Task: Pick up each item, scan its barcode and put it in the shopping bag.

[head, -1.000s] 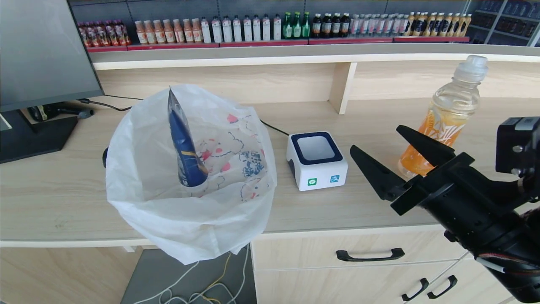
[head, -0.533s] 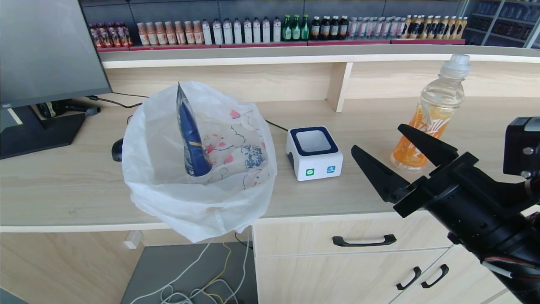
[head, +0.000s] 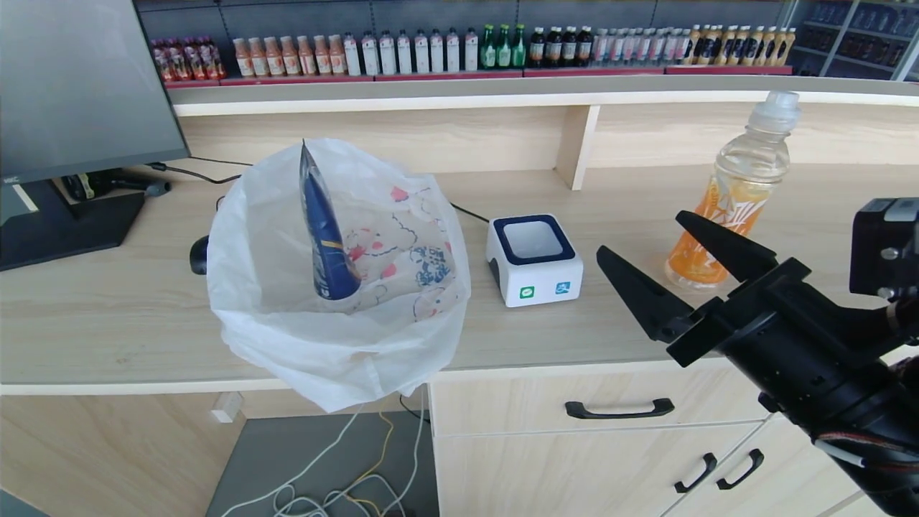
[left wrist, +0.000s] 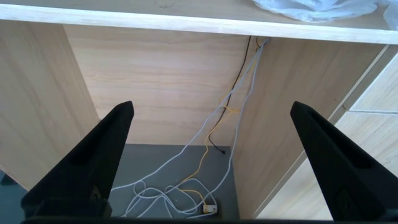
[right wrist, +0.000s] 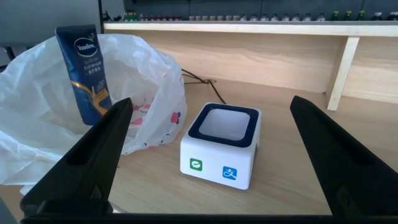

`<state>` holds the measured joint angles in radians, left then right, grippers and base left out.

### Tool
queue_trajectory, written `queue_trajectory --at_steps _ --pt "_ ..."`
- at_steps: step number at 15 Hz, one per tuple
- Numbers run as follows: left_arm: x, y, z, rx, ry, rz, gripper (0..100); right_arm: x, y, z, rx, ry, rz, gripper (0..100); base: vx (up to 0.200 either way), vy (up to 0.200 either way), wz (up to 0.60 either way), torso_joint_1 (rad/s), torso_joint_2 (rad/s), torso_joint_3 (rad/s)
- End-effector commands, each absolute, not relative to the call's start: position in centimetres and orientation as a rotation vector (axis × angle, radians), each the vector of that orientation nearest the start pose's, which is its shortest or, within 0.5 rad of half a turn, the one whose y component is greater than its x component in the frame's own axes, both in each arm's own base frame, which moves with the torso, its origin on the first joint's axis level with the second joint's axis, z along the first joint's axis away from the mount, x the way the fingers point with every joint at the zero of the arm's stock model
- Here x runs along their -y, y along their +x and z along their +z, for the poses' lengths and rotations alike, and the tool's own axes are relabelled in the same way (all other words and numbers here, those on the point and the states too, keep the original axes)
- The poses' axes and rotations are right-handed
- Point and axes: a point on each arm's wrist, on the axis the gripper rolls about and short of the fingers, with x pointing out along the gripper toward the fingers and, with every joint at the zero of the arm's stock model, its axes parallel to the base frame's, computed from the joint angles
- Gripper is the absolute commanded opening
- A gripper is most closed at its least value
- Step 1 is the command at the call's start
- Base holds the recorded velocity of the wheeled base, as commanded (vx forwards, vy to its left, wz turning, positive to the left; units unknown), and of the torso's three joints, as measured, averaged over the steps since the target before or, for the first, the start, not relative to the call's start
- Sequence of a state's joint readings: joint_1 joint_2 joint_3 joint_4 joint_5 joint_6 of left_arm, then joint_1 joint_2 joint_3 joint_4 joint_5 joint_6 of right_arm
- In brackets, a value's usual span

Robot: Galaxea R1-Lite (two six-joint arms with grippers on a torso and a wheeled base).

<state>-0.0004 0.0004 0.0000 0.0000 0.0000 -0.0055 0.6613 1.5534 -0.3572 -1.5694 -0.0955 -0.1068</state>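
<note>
The scanner (right wrist: 219,163) shows two small square icons on its front, one green and one blue. The tube (right wrist: 83,71) bears a white oval logo. The bottle (head: 739,205) has white lettering on orange, too small to read.

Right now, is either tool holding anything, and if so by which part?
Nothing is held. The right tool is open and empty, and the orange drink bottle stands outside its grip. The left tool is open and empty too.
</note>
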Motion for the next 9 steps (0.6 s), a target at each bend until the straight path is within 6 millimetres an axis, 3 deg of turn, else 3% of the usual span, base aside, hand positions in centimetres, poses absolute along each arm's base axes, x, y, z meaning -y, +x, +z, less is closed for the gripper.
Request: queue_trajectory --at_steps 1,4,9 --pt "0.00 -2.28 7.55 0.000 -0.008 0.000 100 -13.53 17.80 20.17 0.379 0.035 0.538 100 0.000 0.000 0.00 0.000 0.00 0.000" --pt "0.00 -2.28 7.55 0.000 -0.002 -0.002 100 -13.58 17.86 20.13 0.377 0.035 0.537 100 0.000 0.000 0.00 0.000 0.00 0.000" --pt "0.00 -2.28 7.55 0.000 -0.005 0.000 100 -13.73 18.06 20.07 0.375 0.033 0.538 100 0.000 -0.200 0.00 0.007 0.01 0.001"
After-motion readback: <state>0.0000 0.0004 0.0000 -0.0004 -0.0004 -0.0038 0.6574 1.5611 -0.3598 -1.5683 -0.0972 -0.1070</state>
